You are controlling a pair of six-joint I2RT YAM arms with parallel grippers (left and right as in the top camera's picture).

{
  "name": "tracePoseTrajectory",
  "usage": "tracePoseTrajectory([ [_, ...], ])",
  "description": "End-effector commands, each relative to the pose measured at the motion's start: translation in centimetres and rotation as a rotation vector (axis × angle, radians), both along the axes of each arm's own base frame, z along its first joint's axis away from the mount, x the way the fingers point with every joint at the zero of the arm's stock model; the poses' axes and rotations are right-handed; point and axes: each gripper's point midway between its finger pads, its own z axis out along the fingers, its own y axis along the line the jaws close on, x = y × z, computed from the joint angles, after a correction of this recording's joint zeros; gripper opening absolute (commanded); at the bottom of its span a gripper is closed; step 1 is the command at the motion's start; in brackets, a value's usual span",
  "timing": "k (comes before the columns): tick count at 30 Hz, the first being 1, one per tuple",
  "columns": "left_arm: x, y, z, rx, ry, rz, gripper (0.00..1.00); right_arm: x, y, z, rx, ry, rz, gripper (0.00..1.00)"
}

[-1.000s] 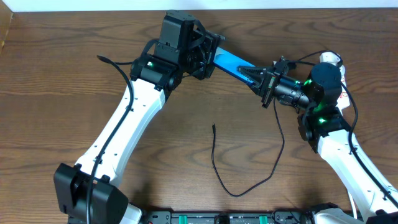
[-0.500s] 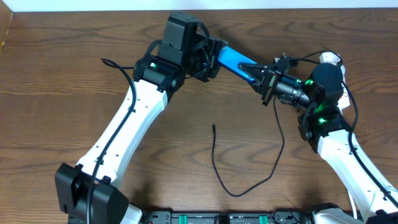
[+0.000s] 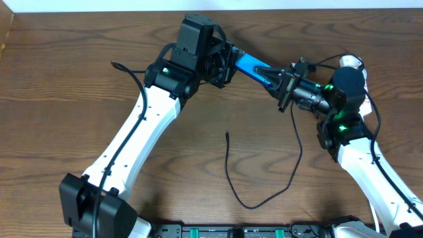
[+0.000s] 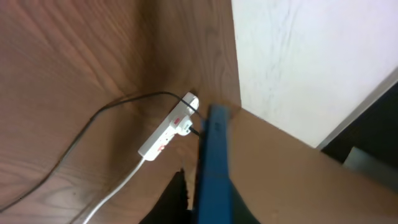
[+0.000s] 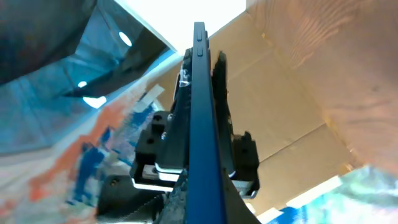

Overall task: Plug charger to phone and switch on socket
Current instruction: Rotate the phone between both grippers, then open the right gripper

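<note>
Phone [image 3: 250,64]: raised off the bench [image 3: 66,99] near its far edge, turned on its side, spanning the gap between the two arms; both wrist views show it edge-on.
Right end effector [image 3: 272,78]: pinching the phone's right end.
Left end effector [image 3: 228,64]: jaws straddle the phone's left end. I cannot tell whether they press on it or only flank it.
Charger [image 3: 226,155]: slack on the bench in a loose loop, with its tip [image 3: 227,136] lying free, well apart from the phone and below it.
Socket [image 4: 166,132]: flat on the bench by the far right corner, white cord [image 4: 121,185] trailing off. From overhead the right arm mostly hides it.
Risk, twist: if both ends are gripped and the arms move out of step, the phone likely gets levered or pops from one pinch.
Risk, drop: if the right releases before the left has a firm hold, the phone probably falls edge-first onto the bench.
Risk, port: I cannot see the charging port, and a jaw covering that end would block the tip.
Risk, cable: the charger runs up close beside the right arm, so a wide swing could snag it and drag the tip away.
Risk, switch: the red switches are small and sit beneath the right arm, so a blind press may miss.
</note>
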Motion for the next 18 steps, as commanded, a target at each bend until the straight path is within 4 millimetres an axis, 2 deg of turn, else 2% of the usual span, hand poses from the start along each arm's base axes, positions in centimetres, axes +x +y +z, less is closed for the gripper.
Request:
tracePoseTrajectory([
  [1,-0.3,0.3,0.8,-0.025,0.017,0.028,0.07,-0.3,0.6,1.3,-0.030,-0.112,0.024,0.02],
  [7,-0.3,0.3,0.8,-0.025,0.017,0.028,0.08,-0.4,0.8,1.3,-0.029,-0.116,0.029,0.01],
  [8,-0.3,0.3,0.8,-0.025,0.017,0.028,0.07,-0.4,0.8,1.4,-0.028,-0.118,0.029,0.02],
  [9,-0.3,0.3,0.8,-0.025,0.017,0.028,0.07,-0.4,0.8,1.4,-0.028,-0.118,0.029,0.08],
  [10,-0.3,0.3,0.8,-0.025,0.017,0.028,0.07,-0.4,0.8,1.4,-0.028,-0.118,0.029,0.21],
  [11,-0.3,0.3,0.8,-0.025,0.017,0.028,0.08,-0.4,0.8,1.4,-0.028,-0.118,0.029,0.41],
  [14,-0.1,0.5,0.8,-0.025,0.016,0.033,0.08,-0.4,0.7,1.4,-0.028,-0.118,0.027,0.88],
  [15,0.0,0.7,0.8,-0.025,0.016,0.037,0.07,-0.4,0.7,1.4,-0.028,-0.118,0.027,0.96],
  [16,0.1,0.9,0.8,-0.025,0.016,0.043,0.07,-0.4,0.7,1.4,-0.028,-0.118,0.027,0.99],
  [18,0.5,1.5,0.8,-0.025,0.016,0.056,0.07,-0.4,0.7,1.4,-0.030,-0.122,0.027,0.99],
])
